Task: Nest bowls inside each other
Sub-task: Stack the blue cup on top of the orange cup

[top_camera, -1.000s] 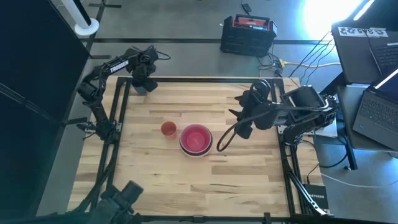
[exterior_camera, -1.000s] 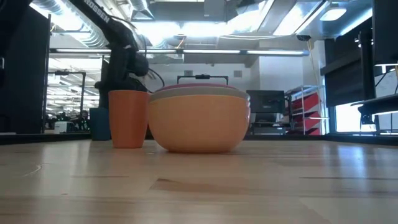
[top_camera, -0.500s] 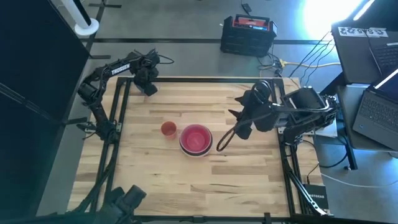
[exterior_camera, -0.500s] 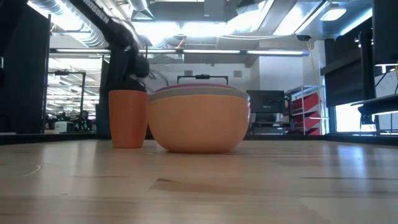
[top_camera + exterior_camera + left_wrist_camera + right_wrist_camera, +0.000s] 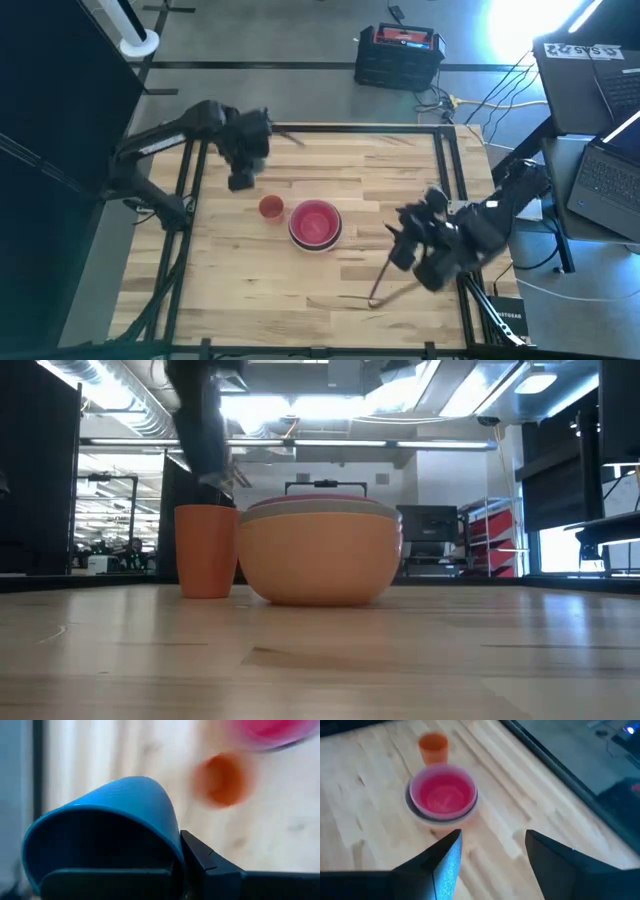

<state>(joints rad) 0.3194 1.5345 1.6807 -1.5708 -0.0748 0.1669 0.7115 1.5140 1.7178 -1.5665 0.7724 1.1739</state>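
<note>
A stack of nested bowls (image 5: 315, 222), pink-red inside and orange outside (image 5: 320, 555), stands on its base at the table's middle. A small orange-red cup (image 5: 270, 207) stands just left of it (image 5: 207, 550). My left gripper (image 5: 240, 176) hangs above the table, a little left of and beyond that small cup, shut on a small blue bowl (image 5: 115, 805). My right gripper (image 5: 400, 250) stands open over the table's right part. It is slanted down toward the stack (image 5: 442, 795), with nothing between its fingers (image 5: 492, 855). My left gripper has the blue bowl by its wall at the rim (image 5: 172, 842), one finger (image 5: 200, 862) outside and the other inside the hollow. The fingers come from above, pointing down. The bowl hangs below them, clear of the table, its mouth toward the wrist.
Bare wood lies along the table's near half (image 5: 280, 290). Black frame rails (image 5: 450, 160) run along the table's left and right sides. A black case (image 5: 398, 55) sits on the floor beyond the far edge, and laptops (image 5: 600, 170) are at the right.
My left gripper has shut on the blue bowl at the far left corner. It has lifted the bowl clear and swung it toward the small orange-red cup. My right gripper has dropped lower, moved toward the table's near right, and stayed open.
</note>
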